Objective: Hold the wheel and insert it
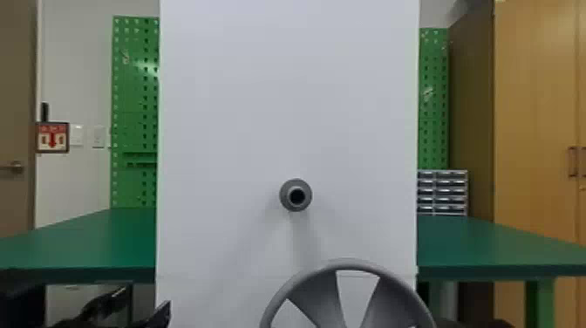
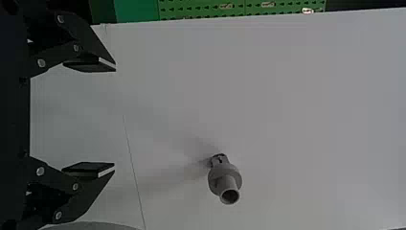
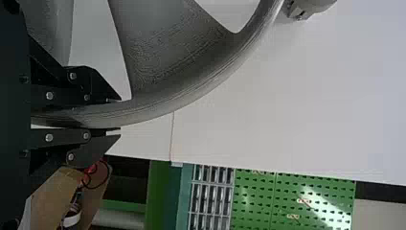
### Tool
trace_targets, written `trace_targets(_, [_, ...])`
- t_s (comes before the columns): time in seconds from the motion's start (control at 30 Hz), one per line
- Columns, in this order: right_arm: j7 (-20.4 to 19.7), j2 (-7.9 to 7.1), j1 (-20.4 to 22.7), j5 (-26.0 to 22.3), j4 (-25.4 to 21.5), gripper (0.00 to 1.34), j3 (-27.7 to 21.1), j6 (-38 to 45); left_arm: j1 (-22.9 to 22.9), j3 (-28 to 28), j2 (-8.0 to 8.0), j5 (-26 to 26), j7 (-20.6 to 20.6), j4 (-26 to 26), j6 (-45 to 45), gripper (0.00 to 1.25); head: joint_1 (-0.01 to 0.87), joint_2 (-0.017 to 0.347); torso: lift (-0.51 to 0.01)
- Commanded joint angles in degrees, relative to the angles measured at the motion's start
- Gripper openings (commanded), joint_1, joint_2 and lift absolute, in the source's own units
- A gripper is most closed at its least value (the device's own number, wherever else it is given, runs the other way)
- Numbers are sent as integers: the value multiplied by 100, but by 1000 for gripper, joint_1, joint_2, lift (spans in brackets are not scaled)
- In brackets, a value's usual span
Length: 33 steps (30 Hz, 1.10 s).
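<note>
Wheel (image 1: 320, 296) is off the post (image 1: 285, 195), below and right of it, before the white panel (image 1: 287, 96). Main risk: right gripper (image 3: 119, 116) is pinching only the rim's right side, so weight could be turning the wheel in that grip; its hub might then be meeting the post askew, jamming. Right arm is sitting low, fingers pointing panelward. Left gripper (image 2: 115, 117) is hovering on the left, fingers spread wide.
</note>
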Motion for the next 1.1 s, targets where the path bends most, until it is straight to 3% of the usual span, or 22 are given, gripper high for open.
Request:
trace_targets(0.0, [0, 5, -184, -8, -193, 170, 52, 481, 0, -12, 0, -17, 0, 0, 0, 742, 0, 0, -499])
trace_targets(0.83, [-237, 5, -1344, 36, -1107, 170, 650, 2133, -27, -100, 9, -131, 0, 0, 9, 741, 0, 0, -499])
trace_targets(1.07, [-308, -70, -1607, 36, -1274, 170, 659, 2379, -35, -135, 9, -157, 0, 0, 26, 739, 0, 0, -499])
